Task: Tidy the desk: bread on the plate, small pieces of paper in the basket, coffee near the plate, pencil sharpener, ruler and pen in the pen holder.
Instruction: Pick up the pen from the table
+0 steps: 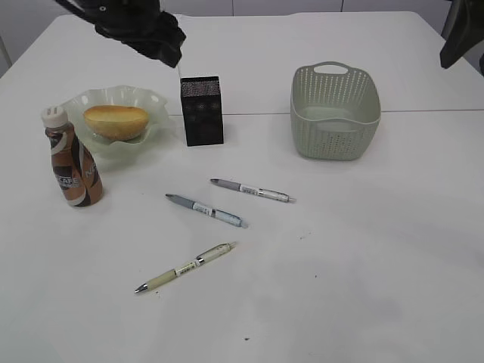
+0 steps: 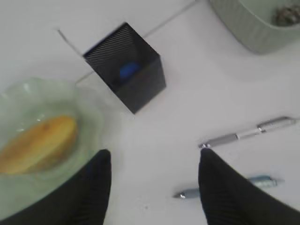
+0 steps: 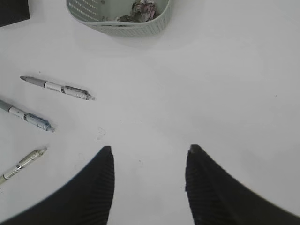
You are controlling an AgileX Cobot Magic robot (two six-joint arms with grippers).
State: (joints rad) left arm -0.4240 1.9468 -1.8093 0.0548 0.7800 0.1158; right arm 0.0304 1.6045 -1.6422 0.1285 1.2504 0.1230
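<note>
A: Exterior view: bread [image 1: 116, 121] on plate [image 1: 113, 113], upper left; coffee [image 1: 72, 162] beside it; three pens mid-frame?
B: Yes. Left wrist view: left gripper [image 2: 154, 164] open, empty; pen holder [image 2: 126, 65] above. Right wrist view: right gripper [image 3: 147, 161] open, empty; basket [image 3: 119, 18] top, paper inside.

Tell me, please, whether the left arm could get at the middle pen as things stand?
Probably yes: the left gripper is open, holds nothing, and the middle pen lies flat, apart from its neighbours.

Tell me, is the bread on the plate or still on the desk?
On the plate. The bread lies inside the green plate, its wavy rim all around it; the left wrist view shows the same.
</note>
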